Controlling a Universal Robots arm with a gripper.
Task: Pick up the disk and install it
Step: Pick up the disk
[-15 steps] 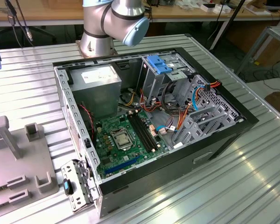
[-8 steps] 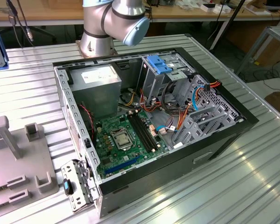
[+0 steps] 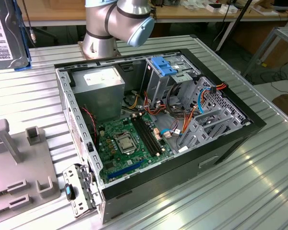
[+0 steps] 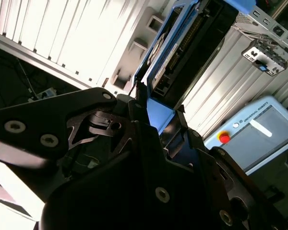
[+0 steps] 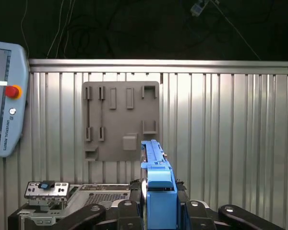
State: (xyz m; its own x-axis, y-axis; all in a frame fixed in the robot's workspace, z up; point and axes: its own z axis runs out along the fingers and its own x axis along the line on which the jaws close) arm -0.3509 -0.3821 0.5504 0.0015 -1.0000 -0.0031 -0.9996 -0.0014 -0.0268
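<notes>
Robot hand (image 5: 158,206) is clenched on the disk (image 5: 153,160), gripping its bright blue frame from both sides. In the second wrist view the disk (image 4: 197,43) sticks out past the hand (image 4: 161,115), and its dark body shows inside the blue frame.

The disk is up in the air, off the table (image 3: 259,191). In the exterior view the disk (image 3: 5,38) hangs high at the exterior view's left. Below it, by the table's edge on that side, lies a grey holder plate (image 3: 14,177). The open computer case (image 3: 230,139) stands in the middle of the table, with a metal drive cage (image 3: 165,79) inside. The disk is not in the case yet.

I think the disk is stiff and a bit heavy for how small it is. It will not bend. Its flat metal faces look smooth and could slip, so the blue plastic sides seem the best place to hold it. The parts inside could break if it gets bumped or dropped. The row of little pins at one end should not be squeezed.
</notes>
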